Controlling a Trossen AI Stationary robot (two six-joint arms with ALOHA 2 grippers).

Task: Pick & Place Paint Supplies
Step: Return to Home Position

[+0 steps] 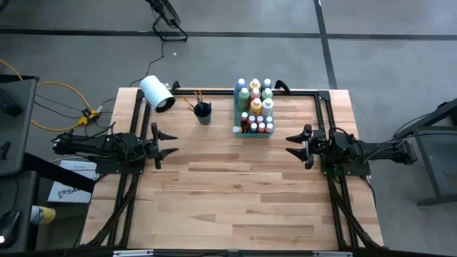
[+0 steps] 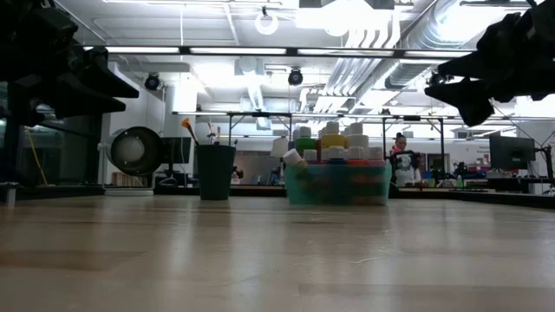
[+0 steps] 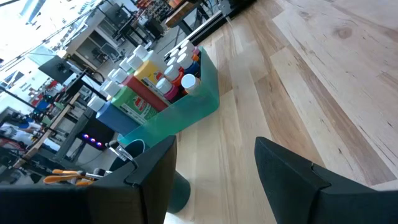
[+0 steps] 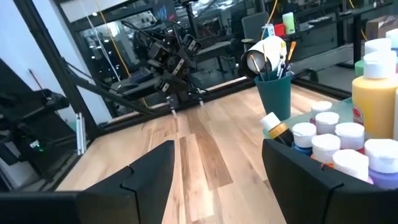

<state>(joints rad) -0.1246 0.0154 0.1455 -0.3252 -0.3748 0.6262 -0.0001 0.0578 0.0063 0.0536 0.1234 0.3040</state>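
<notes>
Paint bottles with white caps [image 1: 255, 107] stand packed in the translucent green rectangular tray [image 1: 253, 135] by the wooden desk's [image 1: 235, 193] far edge. Thin light-handled brushes [image 1: 194, 102] stand in the dark cup [image 1: 203, 112] beside it. We judge the sorting done, since the left gripper [image 1: 173, 143] and right gripper [image 1: 289, 145] hover near opposite side edges, fingers apart and empty.

Wood table [image 1: 235, 193] (matt, smooth), plastic bottles [image 4: 374, 93], transl. tray [image 2: 338, 186]
</notes>
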